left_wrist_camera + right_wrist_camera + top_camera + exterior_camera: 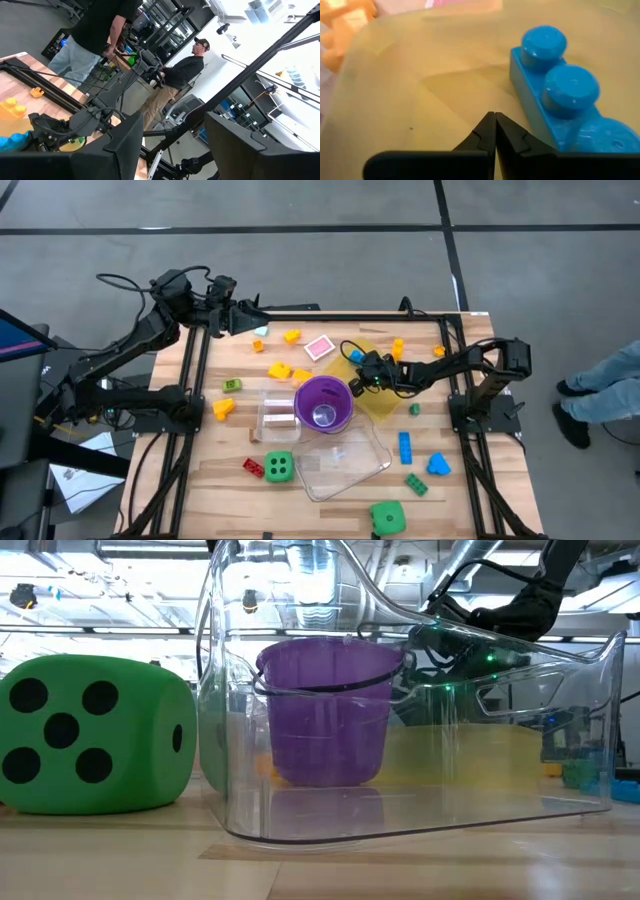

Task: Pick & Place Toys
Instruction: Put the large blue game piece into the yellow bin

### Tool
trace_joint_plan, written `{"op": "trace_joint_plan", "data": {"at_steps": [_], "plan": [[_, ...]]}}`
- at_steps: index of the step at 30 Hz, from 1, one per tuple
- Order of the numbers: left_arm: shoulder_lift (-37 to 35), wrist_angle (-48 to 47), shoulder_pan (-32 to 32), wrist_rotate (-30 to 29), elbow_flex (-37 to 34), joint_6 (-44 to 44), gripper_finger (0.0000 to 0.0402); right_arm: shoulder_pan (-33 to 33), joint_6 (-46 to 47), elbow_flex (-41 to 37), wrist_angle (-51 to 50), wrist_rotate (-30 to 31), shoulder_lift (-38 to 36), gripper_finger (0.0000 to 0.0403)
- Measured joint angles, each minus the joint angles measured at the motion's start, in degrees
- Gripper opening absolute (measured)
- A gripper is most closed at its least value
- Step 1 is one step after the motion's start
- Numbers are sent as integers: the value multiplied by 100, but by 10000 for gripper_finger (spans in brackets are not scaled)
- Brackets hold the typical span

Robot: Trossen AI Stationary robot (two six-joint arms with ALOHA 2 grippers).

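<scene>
A blue studded brick [560, 95] lies on the floor of the yellow translucent tray [420, 85]; it also shows in the high view [357, 356]. My right gripper [495, 120] is shut and empty, low over the tray floor just beside the brick's long side; in the high view it [362, 366] is at the tray's left end [385, 402]. My left gripper [255, 320] is raised at the table's far left edge, open and empty [172, 145]. Other toys lie scattered on the table: yellow bricks [280, 370], a pink piece [319, 347] and two green dice [280, 467]. My right gripper's shut fingertips [487, 125] point down at the tray floor [445, 100] next to the blue brick. Whether they touch the floor or the brick, I cannot tell.
A purple cup [322, 402] stands mid-table between a small clear tub [278, 412] and a larger clear tub [340, 465]. The second green die [388, 517] is at the near edge, blue bricks [405, 448] to the right. A person's legs [600, 390] show past the right edge.
</scene>
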Motion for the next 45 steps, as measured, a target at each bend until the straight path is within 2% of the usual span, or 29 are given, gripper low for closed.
{"op": "trace_joint_plan", "data": {"at_steps": [6,10,22,27,34,45], "plan": [[0,-1,0,22,0,0,205,5,26,2,240,-17,-2,0],[0,0,0,20,0,-2,205,-71,448,2,2,237,-2,0],[0,-1,0,-10,0,-2,205,-110,879,4,113,318,-4,0],[0,-2,0,-9,0,-105,205,-122,773,4,317,329,-4,0],[0,-2,0,-7,0,-106,205,-245,1128,4,283,577,-4,0],[0,-1,0,-2,0,-107,205,-383,1459,4,526,496,-4,0]]}}
